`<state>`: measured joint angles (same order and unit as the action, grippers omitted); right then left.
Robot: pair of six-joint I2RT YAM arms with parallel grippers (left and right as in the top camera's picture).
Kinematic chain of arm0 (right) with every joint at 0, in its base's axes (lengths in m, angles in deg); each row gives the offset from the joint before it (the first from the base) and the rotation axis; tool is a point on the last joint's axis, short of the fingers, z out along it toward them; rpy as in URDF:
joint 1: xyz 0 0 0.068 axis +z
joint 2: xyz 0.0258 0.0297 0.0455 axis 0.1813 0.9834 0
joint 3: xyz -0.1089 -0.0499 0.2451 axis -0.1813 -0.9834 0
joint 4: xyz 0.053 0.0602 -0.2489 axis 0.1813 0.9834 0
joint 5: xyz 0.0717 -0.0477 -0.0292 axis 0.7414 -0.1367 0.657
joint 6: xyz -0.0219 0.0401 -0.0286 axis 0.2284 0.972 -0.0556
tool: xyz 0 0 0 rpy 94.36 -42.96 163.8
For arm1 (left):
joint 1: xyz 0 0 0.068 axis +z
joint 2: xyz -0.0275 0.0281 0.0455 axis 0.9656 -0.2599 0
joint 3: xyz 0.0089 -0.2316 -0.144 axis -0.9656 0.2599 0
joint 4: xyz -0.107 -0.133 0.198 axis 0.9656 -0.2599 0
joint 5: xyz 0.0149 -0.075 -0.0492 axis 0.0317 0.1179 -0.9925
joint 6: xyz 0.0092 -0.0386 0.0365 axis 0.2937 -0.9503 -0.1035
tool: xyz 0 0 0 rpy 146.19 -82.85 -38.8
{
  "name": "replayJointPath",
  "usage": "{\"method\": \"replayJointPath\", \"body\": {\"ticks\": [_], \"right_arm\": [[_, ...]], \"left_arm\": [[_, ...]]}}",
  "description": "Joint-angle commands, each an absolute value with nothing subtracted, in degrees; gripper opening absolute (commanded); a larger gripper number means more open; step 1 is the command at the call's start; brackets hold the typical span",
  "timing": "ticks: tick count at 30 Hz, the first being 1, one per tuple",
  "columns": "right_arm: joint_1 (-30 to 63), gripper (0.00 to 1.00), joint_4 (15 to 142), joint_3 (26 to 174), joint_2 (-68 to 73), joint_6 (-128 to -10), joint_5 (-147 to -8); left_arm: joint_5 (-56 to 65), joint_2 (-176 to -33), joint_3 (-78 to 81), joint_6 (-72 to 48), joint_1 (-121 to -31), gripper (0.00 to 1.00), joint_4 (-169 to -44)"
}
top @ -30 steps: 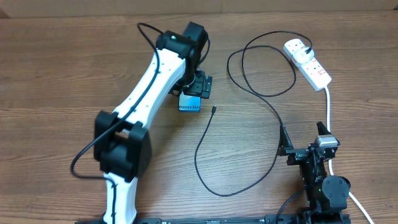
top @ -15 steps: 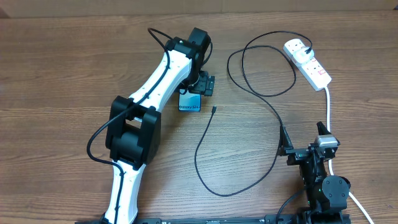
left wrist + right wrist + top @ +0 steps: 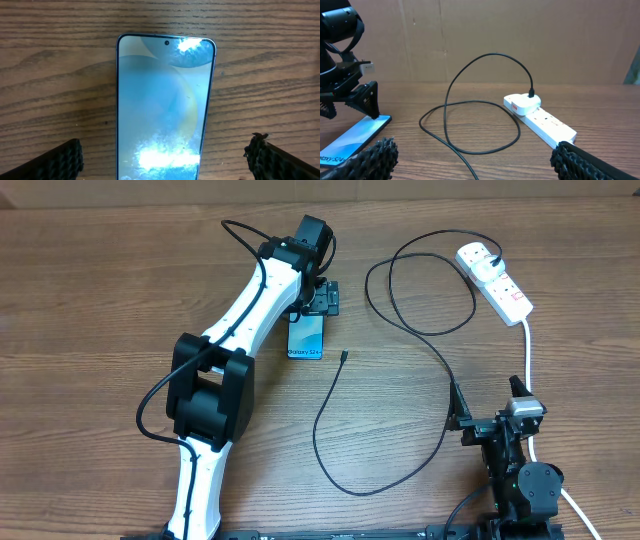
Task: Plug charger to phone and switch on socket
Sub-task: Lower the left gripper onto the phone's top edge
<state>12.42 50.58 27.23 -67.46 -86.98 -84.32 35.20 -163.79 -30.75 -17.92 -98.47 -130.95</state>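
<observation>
The phone [image 3: 307, 338] lies flat on the table, blue screen up, with the "Galaxy" end toward me. My left gripper [image 3: 322, 298] hangs over its far end, open. In the left wrist view the phone [image 3: 162, 100] lies between the spread fingers [image 3: 165, 160], apart from both. The charger cable [image 3: 440, 355] runs from its plug [image 3: 497, 260] in the socket [image 3: 497, 282] in loops to its tip [image 3: 343, 357], just right of the phone. My right gripper [image 3: 488, 402] is open and empty at the front right. Its wrist view shows its fingers [image 3: 480, 165], the socket [image 3: 540, 120], cable [image 3: 470, 107] and phone [image 3: 350, 142].
The socket's thick white lead [image 3: 527, 350] runs down the right side past my right arm to the table's front edge. A brown board wall [image 3: 520, 35] stands behind the table.
My left gripper has drawn back toward the phone's far end. More of the blue screen shows now. The right arm and the cable have not moved.
</observation>
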Motion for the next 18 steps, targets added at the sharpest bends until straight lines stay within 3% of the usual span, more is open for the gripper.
{"method": "replayJointPath", "body": {"ticks": [1,18], "right_arm": [[12.73,1.0,50.23,26.64,-68.03,-87.07,-84.6],[12.73,1.0,50.23,26.64,-68.03,-87.09,-84.6]], "left_arm": [[36.32,-162.69,-31.14,-19.73,-98.69,1.0,-130.88],[33.11,-166.87,-31.1,-13.46,-98.69,1.0,-130.95]]}}
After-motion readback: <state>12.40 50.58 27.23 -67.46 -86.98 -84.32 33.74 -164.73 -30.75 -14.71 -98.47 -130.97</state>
